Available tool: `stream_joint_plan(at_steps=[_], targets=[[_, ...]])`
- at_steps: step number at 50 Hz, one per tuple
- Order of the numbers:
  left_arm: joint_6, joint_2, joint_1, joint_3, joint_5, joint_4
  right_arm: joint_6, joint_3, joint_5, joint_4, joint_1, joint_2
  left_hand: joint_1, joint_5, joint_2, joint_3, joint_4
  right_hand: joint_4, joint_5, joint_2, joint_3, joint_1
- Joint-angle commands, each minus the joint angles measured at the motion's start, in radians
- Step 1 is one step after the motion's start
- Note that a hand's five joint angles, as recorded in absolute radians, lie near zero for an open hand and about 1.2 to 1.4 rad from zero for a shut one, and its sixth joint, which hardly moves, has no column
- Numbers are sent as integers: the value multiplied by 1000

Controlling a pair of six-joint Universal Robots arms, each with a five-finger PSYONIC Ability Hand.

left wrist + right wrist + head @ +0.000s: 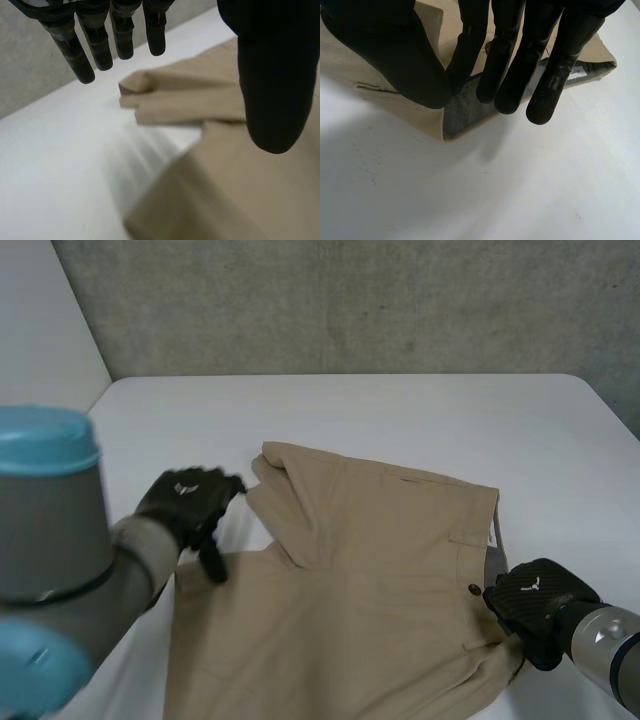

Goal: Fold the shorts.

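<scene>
apparently mid-fold: shorts [370,570] spread on table [400,410], leg hem [150,95] turned over. left hand [185,502] slack, empty, beside hem. right hand [535,605] pinches waistband [465,107]. next likely: left grasps hem, carries it across evenly.

Tan shorts [380,570] (partly folded) on white table [400,415]

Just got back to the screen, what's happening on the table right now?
The robot is partway through folding tan shorts spread on the white table. One leg looks doubled over onto the rest. The left hand hovers open beside that leg's hem, holding nothing. The right hand is at the waistband near the button, and looks to pinch its edge between thumb and fingers.
</scene>
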Motion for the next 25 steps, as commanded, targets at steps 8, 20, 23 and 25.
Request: stream_joint_plan(at_steps=[8,20,23,25], targets=[[172,-525,44,478,58,63,48,8,2,-58,23,13,160,180,172,169,172,204,241,216,210,407],[199,-586,50,532,66,78,48,10,2,-73,18,13,544,564,556,553,556,204,241,216,210,407],[196,-588,50,535,81,94,48,13,4,-78,18,13,688,709,700,697,700,204,241,216,210,407],[195,-589,50,534,103,107,48,14,4,-78,18,13,815,835,827,823,827,204,241,216,210,407]])
